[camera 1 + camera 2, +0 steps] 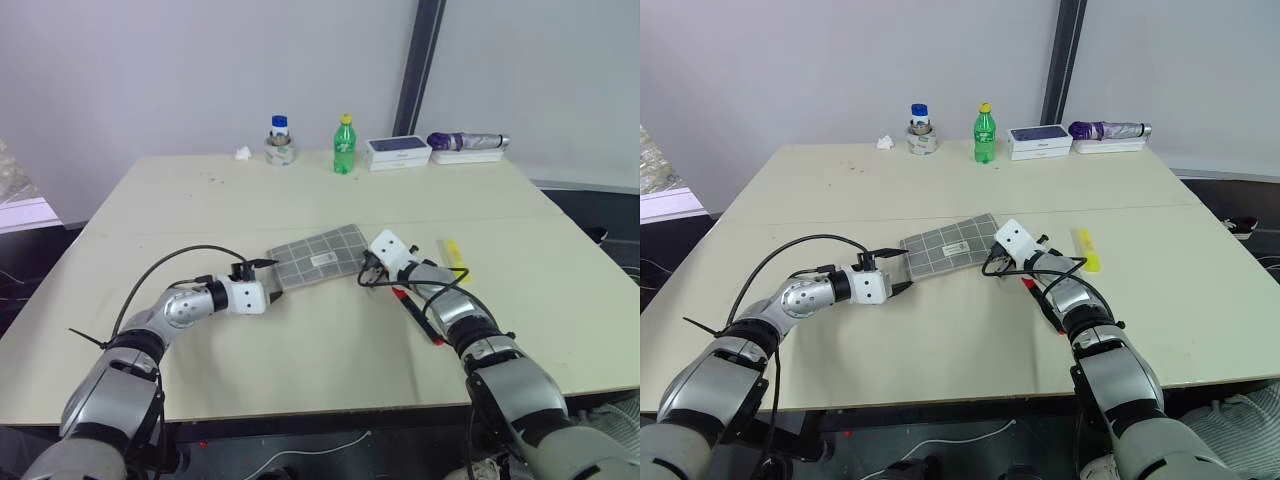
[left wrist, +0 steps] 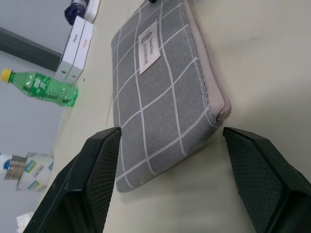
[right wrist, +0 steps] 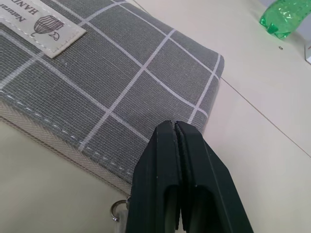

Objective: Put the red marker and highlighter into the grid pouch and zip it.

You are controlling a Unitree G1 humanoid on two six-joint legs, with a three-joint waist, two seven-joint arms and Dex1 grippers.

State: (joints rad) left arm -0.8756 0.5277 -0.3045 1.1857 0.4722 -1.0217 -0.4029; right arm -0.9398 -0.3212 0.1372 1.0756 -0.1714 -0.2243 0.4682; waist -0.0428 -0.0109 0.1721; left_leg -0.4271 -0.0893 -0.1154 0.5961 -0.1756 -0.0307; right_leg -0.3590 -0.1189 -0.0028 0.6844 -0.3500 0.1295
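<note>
Grey fabric with a white grid marks the grid pouch, lying flat near the middle of the cream worktop in the left eye view. The left claw sits at the pouch's left end with its fingers spread wide. The right claw sits at the pouch's right end. The red marker lies beside the right forearm, partly hidden by it. The highlighter lies just beyond, apart from the pouch.

In the left wrist view, two black fingers stand wide on either side of the pouch's near end, with its zipper edge alongside.

In the right wrist view, the right claw's fingers are pressed together over the pouch's corner, above the zipper pull, holding nothing I can make out.
</note>
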